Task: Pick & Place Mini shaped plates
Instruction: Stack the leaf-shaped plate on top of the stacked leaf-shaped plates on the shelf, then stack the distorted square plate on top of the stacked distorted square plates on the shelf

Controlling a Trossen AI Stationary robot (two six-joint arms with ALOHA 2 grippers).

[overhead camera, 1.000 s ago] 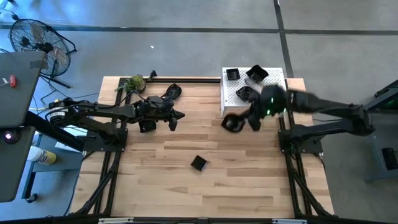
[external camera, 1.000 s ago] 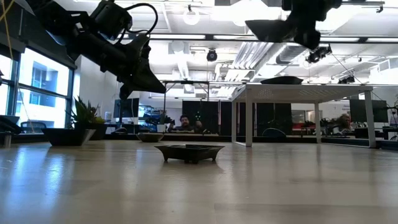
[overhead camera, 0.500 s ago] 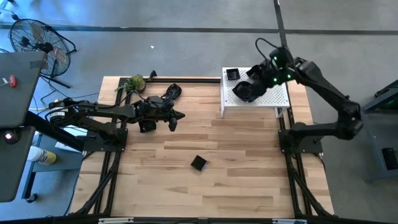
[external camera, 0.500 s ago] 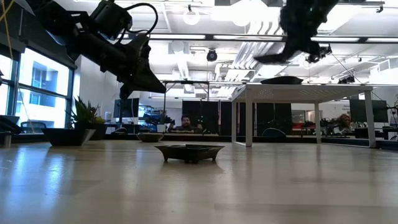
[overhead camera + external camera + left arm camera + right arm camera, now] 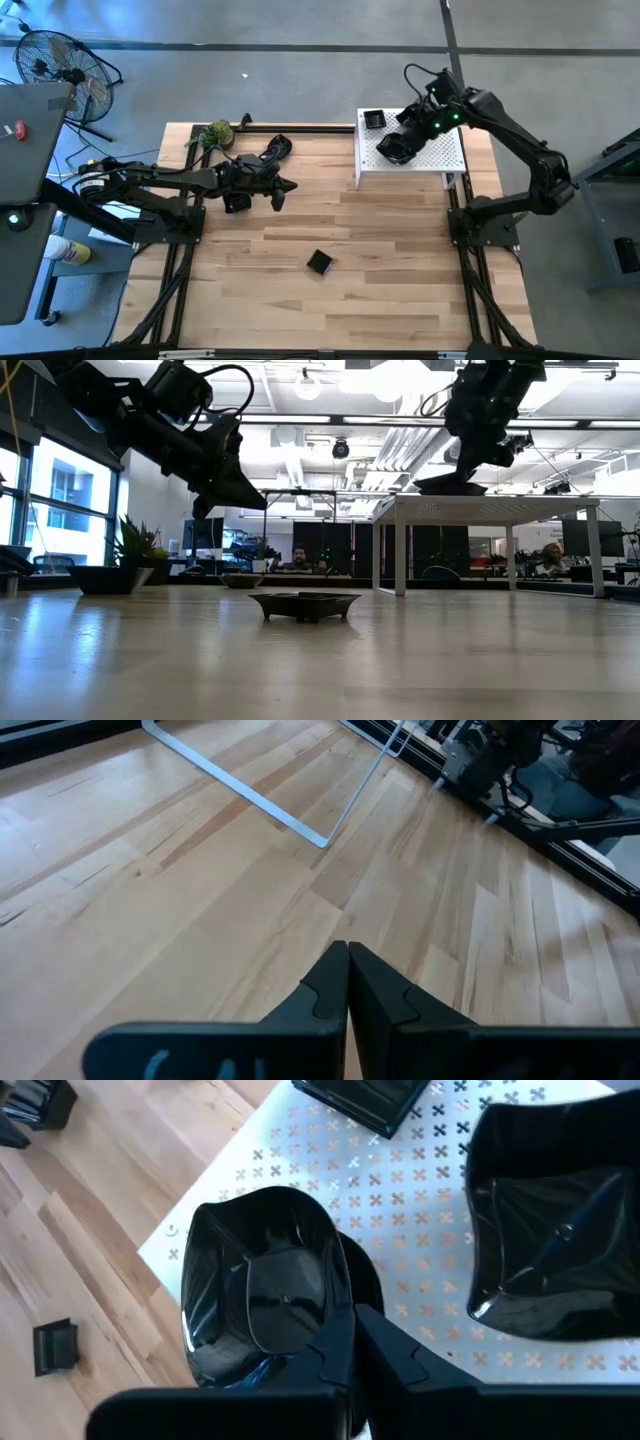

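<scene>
Black plate [image 5: 262,1305] pinched, right gripper [image 5: 350,1342], white stand [image 5: 400,1220]

The right hand [image 5: 400,146] hides part of its plate [image 5: 262,1295].

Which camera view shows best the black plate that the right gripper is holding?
The right wrist view: the held plate shows clearly in it, rim between the right gripper fingers. High view shows a dark blob; low view only its edge; left wrist view nothing.

The mini shaped plates [image 5: 270,1300] looked like glossy black plastic, throwing bright highlights. Some sat on a white stand [image 5: 400,1210] of matt sheet perforated with small crosses, while the table [image 5: 200,920] was pale, smooth-planked wood.
</scene>
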